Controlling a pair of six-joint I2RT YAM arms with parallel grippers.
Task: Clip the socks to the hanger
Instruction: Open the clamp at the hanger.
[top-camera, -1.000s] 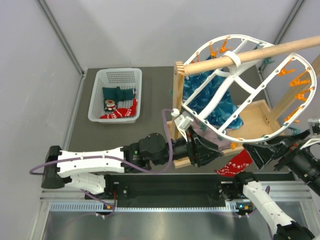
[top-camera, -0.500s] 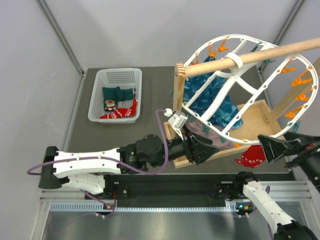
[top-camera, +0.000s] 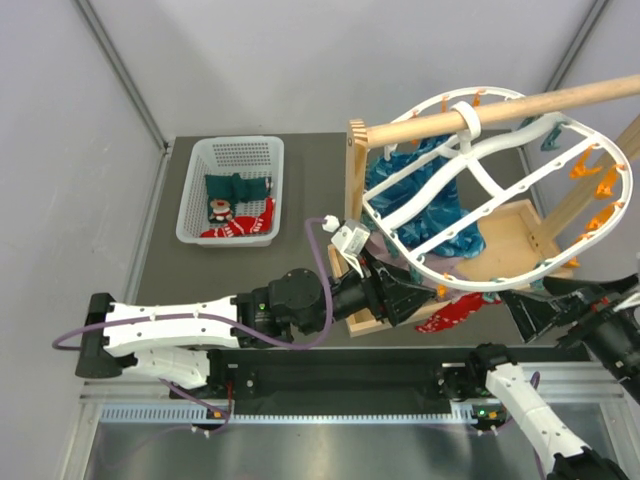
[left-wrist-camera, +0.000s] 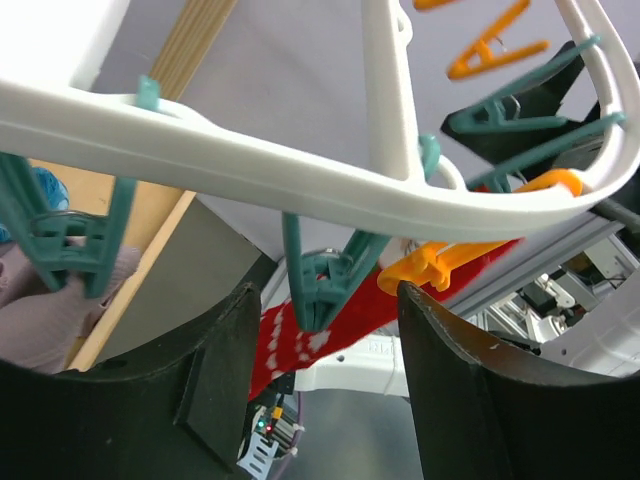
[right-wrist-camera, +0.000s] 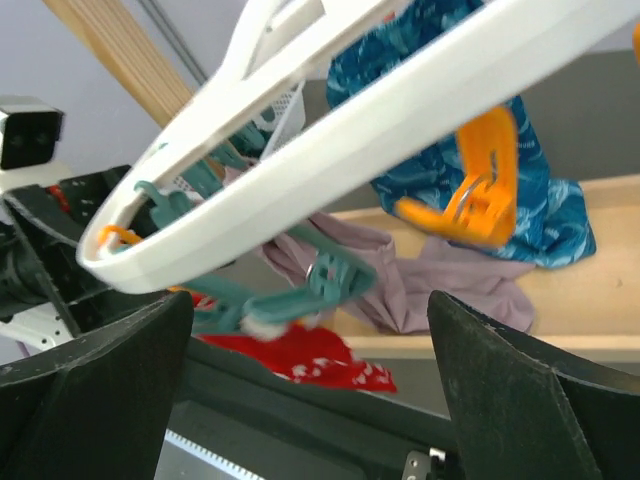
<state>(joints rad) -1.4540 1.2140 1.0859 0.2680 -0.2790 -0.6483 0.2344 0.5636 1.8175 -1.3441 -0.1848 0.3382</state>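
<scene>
The white oval hanger (top-camera: 480, 190) hangs tilted from the wooden rod. A teal clip (right-wrist-camera: 300, 285) on its near rim grips the cuff of a red sock (right-wrist-camera: 310, 355), which dangles below the rim (top-camera: 458, 310). My left gripper (top-camera: 425, 300) is just left of that sock. In the left wrist view it (left-wrist-camera: 325, 300) is open, with the teal clip (left-wrist-camera: 325, 285) between the jaws untouched and the red sock (left-wrist-camera: 300, 335) behind. My right gripper (top-camera: 530, 305) is to the sock's right, wide open and empty (right-wrist-camera: 310, 300). More socks (top-camera: 235, 205) lie in the basket.
The white perforated basket (top-camera: 195, 200) stands at the back left. The wooden stand's tray (top-camera: 520, 235) holds a teal-blue cloth (right-wrist-camera: 520, 180) and a mauve cloth (right-wrist-camera: 440, 275). Orange clips (top-camera: 600, 185) hang along the hanger's right rim. The wooden post (top-camera: 357, 165) rises beside my left gripper.
The hanger has swung and tilted. The red sock has moved left and now hangs under the near rim. My left jaws have widened. My right gripper has barely moved.
</scene>
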